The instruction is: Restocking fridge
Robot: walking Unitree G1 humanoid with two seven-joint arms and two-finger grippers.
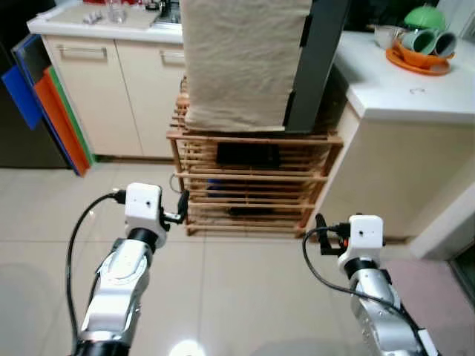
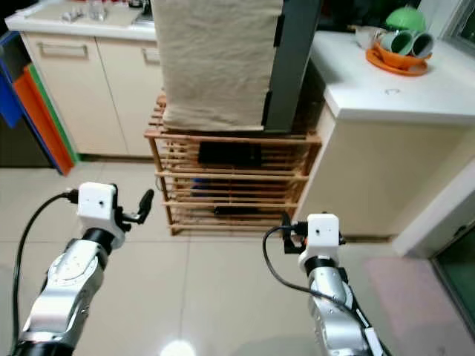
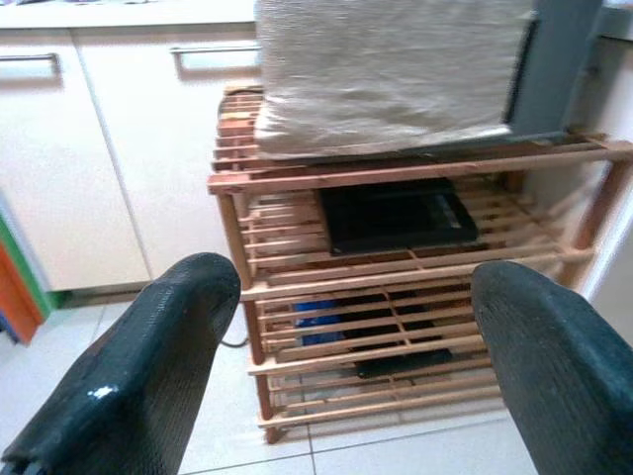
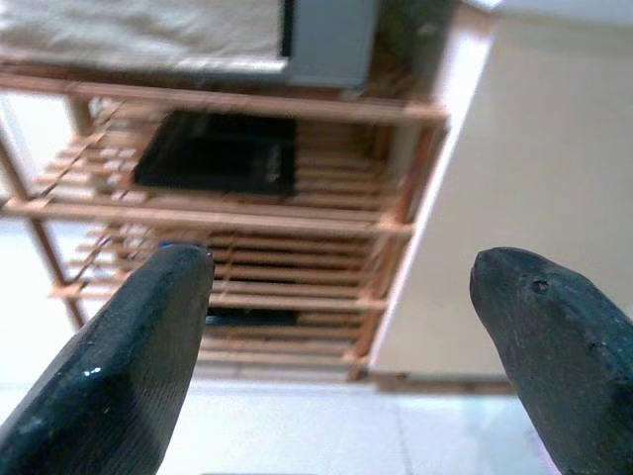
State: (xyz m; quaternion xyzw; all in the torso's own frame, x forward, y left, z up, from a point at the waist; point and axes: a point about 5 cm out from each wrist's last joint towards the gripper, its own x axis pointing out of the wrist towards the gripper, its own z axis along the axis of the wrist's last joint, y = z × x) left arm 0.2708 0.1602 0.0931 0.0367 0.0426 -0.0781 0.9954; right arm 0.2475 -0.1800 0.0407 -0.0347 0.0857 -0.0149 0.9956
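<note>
Standing cloth-draped grey fridge (image 1: 315,67) atop rack (image 1: 252,178)

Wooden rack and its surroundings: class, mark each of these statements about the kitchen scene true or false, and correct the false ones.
1. A beige cloth hangs over the appliance on the wooden rack. True.
2. The left gripper is shut on a bottle. False: it is open and holds nothing.
3. A flat black item lies on the rack's upper shelf. True.
4. The orange tray sits on the floor. False: it is on the white counter.
5. The right gripper is open. True.
</note>
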